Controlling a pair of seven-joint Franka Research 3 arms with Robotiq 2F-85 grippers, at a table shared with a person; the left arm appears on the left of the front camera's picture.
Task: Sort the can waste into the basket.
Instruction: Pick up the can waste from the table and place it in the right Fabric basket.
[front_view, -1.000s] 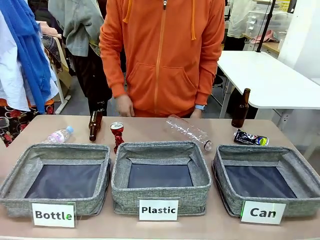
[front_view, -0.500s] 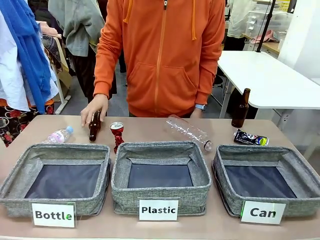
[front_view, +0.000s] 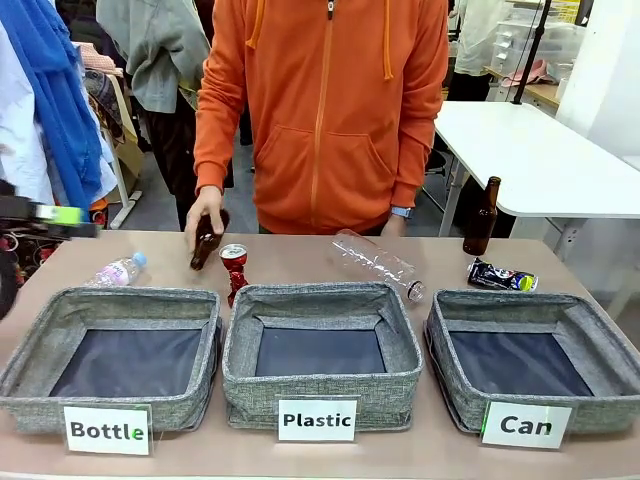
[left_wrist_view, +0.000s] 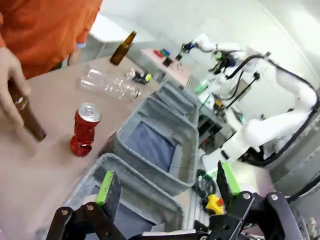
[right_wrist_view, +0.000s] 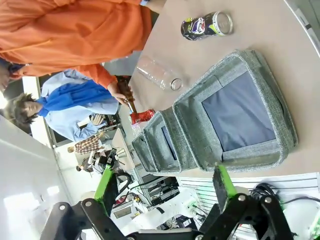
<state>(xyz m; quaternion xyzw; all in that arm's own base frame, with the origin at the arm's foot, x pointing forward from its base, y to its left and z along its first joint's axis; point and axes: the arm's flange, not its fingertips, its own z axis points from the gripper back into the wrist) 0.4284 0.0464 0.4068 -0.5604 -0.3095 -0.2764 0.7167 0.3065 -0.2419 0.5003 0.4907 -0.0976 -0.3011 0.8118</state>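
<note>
— Red can (front_view: 234, 268): where is it?
— Standing on the table at eleven o'clock of the Plastic basket (front_view: 320, 385), just past its far corner. The dark can (front_view: 501, 277) lies on its side at twelve o'clock of the Can basket (front_view: 455, 395), just beyond the far rim.
— Grippers?
— The left gripper (left_wrist_view: 166, 181) and right gripper (right_wrist_view: 164, 181) are both spread wide, gripping nothing. The left one is high at nine o'clock of the table.
— The person?
— A hand (front_view: 203, 212) holds a tilted brown bottle (front_view: 207, 248) at nine o'clock of the red can, near it. A clear bottle (front_view: 375, 262) lies at three o'clock.
</note>
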